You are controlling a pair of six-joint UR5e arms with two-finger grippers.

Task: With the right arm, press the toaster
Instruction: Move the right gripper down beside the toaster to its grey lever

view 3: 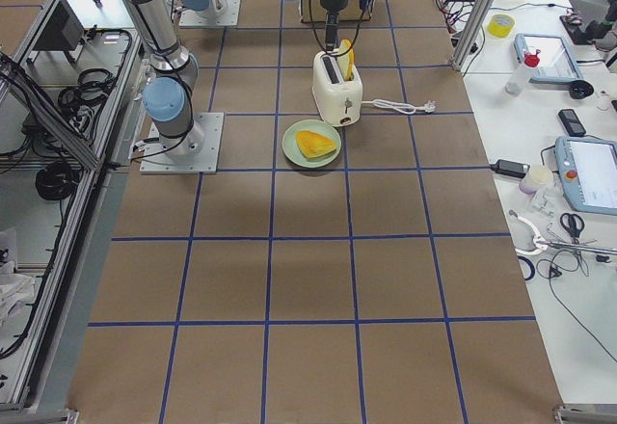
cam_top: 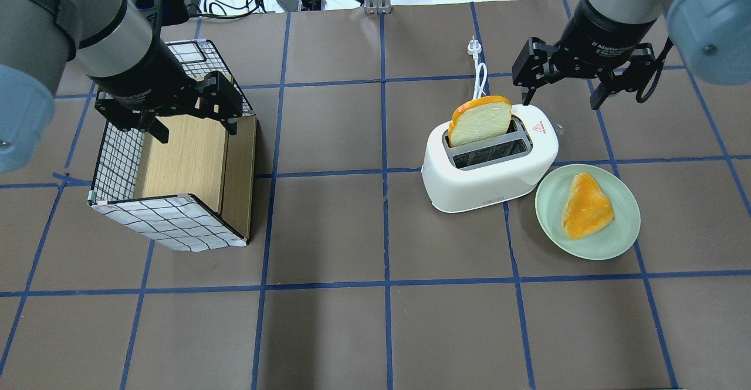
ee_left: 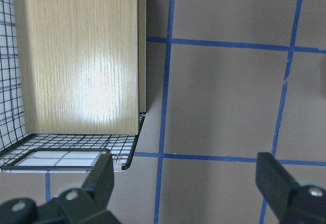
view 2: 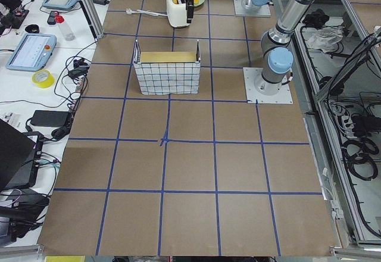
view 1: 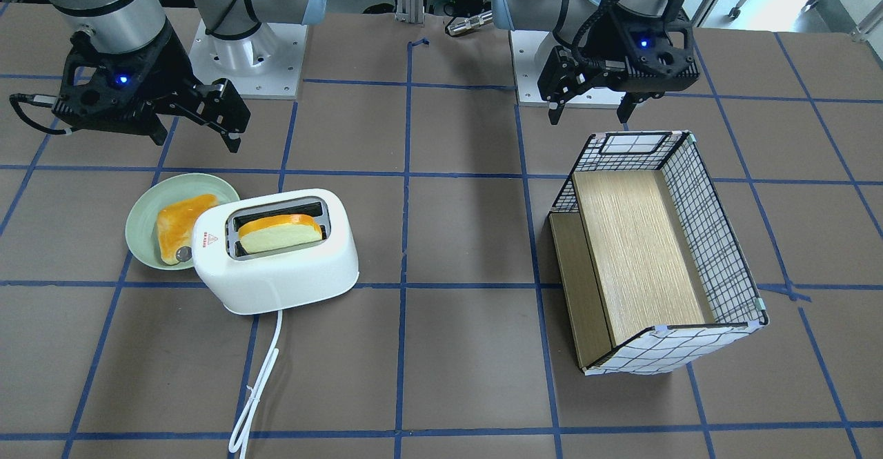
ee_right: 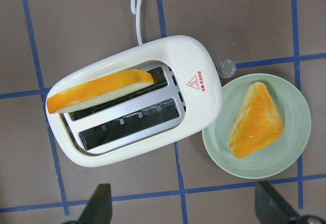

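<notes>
The white two-slot toaster (view 1: pixel 276 266) stands on the table, its white cord (view 1: pixel 259 383) trailing away. It also shows in the overhead view (cam_top: pixel 487 173) and the right wrist view (ee_right: pixel 193 112). A bread slice (cam_top: pixel 480 121) stands up out of one slot; the other slot is empty. The silver knob (ee_right: pixel 227 67) is at the end next to the plate. My right gripper (cam_top: pixel 562 98) hangs open and empty well above the toaster's knob end, touching nothing; its fingers (ee_right: pixel 99 206) frame the wrist view. My left gripper (cam_top: pixel 196 133) is open and empty above the basket.
A green plate (cam_top: pixel 616 240) with a piece of toast (cam_top: pixel 587 205) lies right beside the toaster's knob end. A grid-patterned basket (view 1: pixel 710 238) with a wooden floor (ee_left: pixel 81 56) lies on its side under the left arm. Blue tape lines cross the brown table.
</notes>
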